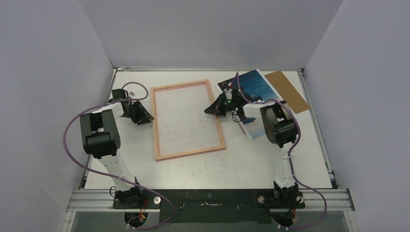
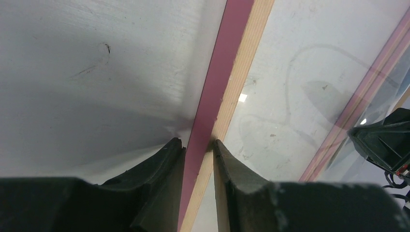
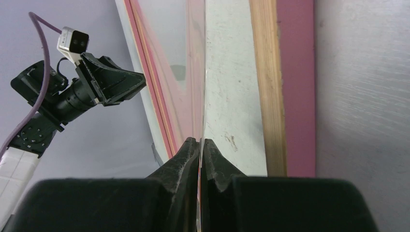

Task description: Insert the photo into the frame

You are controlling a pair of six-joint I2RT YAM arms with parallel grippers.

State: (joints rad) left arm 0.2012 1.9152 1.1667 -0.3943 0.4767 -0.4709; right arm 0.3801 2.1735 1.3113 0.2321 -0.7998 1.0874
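Note:
The frame (image 1: 187, 120) lies flat in the middle of the table, wood-coloured side up. My left gripper (image 1: 145, 117) is closing on its left rail; in the left wrist view (image 2: 197, 144) the fingers close in on the pink and wood rail (image 2: 227, 72) from both sides. My right gripper (image 1: 212, 108) is at the frame's right rail, shut on the edge of a clear sheet (image 3: 196, 87), which rises tilted over the frame opening; the right wrist view (image 3: 200, 141) shows the jaws pinching it. The photo (image 1: 258, 87) lies picture side up at the back right, partly under the right arm.
A brown backing board (image 1: 287, 91) lies at the back right beside the photo. The frame's right rail (image 3: 283, 87) runs just right of my right fingers. Grey walls enclose the table on three sides.

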